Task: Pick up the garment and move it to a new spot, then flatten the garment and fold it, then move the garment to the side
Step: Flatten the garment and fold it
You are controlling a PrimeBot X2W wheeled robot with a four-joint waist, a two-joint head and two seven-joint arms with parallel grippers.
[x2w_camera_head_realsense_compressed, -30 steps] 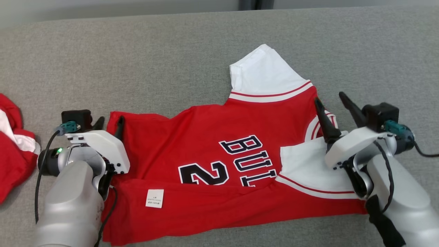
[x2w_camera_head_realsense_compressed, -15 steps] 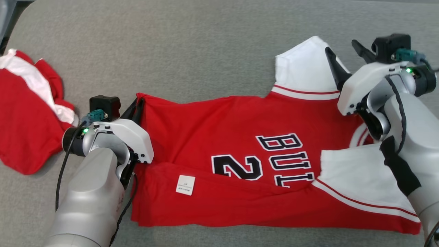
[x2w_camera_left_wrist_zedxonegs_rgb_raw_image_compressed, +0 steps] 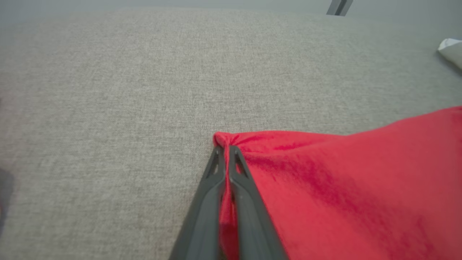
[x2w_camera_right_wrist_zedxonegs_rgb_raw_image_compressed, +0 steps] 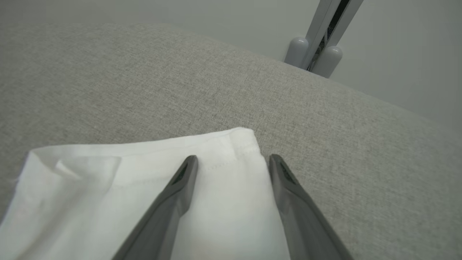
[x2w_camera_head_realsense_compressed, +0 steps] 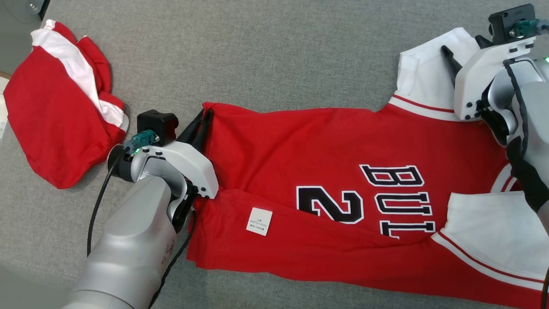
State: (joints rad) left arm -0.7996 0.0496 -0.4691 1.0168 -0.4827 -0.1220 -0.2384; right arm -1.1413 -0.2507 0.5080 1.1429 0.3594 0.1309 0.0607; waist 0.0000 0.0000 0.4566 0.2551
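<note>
– Closing is what changed: a second ago the left gripper (x2w_camera_left_wrist_zedxonegs_rgb_raw_image_compressed: pixel 225 148) stood apart astride the hem corner (x2w_camera_left_wrist_zedxonegs_rgb_raw_image_compressed: pixel 222 137). Now its two dark fingers (x2w_camera_left_wrist_zedxonegs_rgb_raw_image_compressed: pixel 205 202) are pressed together with the red cloth pinched between them.
– And the other one?
– It has travelled from the neckline up to the far white sleeve (x2w_camera_right_wrist_zedxonegs_rgb_raw_image_compressed: pixel 126 187). The right gripper (x2w_camera_right_wrist_zedxonegs_rgb_raw_image_compressed: pixel 232 159) hovers over that sleeve's outer corner, fingers spread wide, gripping nothing.
– Where's the shirt itself?
– The red basketball jersey with white sleeves and black-and-white lettering (x2w_camera_head_realsense_compressed: pixel 321 146) lies spread sideways on the grey woven tabletop (x2w_camera_head_realsense_compressed: pixel 257 51). Its near edge is already folded over, so the small white care label (x2w_camera_head_realsense_compressed: pixel 259 221) shows. A second bunched red-and-white garment (x2w_camera_head_realsense_compressed: pixel 55 116) sits well apart, off to the robot's left.
– Will it behave?
– Light, limp knit, I'd guess. It will sag and wrinkle rather than hold a shape, and a thin pinch could slip out. Corners and seamed edges look the safest hold: the hem corner at one end and the stitched sleeve cuff at the other, lifted together so the cloth stays taut.
</note>
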